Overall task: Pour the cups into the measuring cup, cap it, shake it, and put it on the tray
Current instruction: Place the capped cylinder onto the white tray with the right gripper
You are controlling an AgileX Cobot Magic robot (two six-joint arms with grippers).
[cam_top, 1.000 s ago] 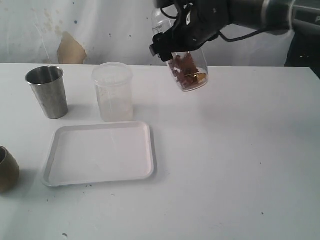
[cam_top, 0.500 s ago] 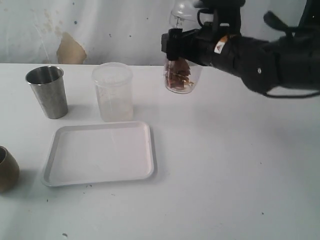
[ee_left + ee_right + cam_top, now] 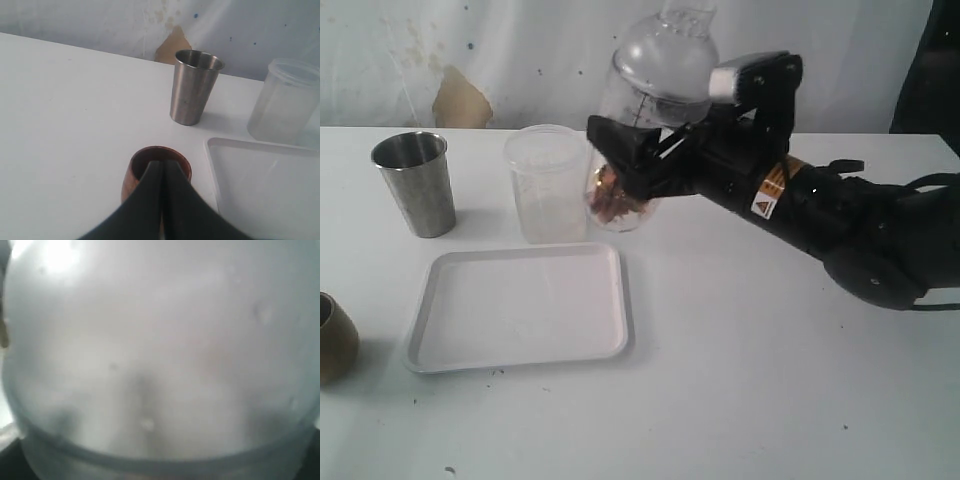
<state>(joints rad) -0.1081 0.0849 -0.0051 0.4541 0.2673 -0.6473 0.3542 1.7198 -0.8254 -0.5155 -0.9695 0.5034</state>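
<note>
Right gripper (image 3: 632, 165) grips wide around the capped measuring cup (image 3: 625, 110), which has brown bits inside. Pouring and capping look done. Setting down is left: the tray (image 3: 520, 305) lies near, below its tips. Left gripper (image 3: 161, 165) is closed, with the wooden cup (image 3: 131, 175) just under it.

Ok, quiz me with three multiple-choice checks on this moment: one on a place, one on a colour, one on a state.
1. The tray is: A white; B blue; C black.
2. The measuring cup is: A lying on the tray; B held by the right hand, beside the frosted cup; C on the floor.
3. The left hand is: A wide open; B shut; C gripping the tray.
Answers: 1 A, its bare surface is white. 2 B, the hand clamps it, tilted, off the tray. 3 B, its fingers meet over the wooden cup.
</note>
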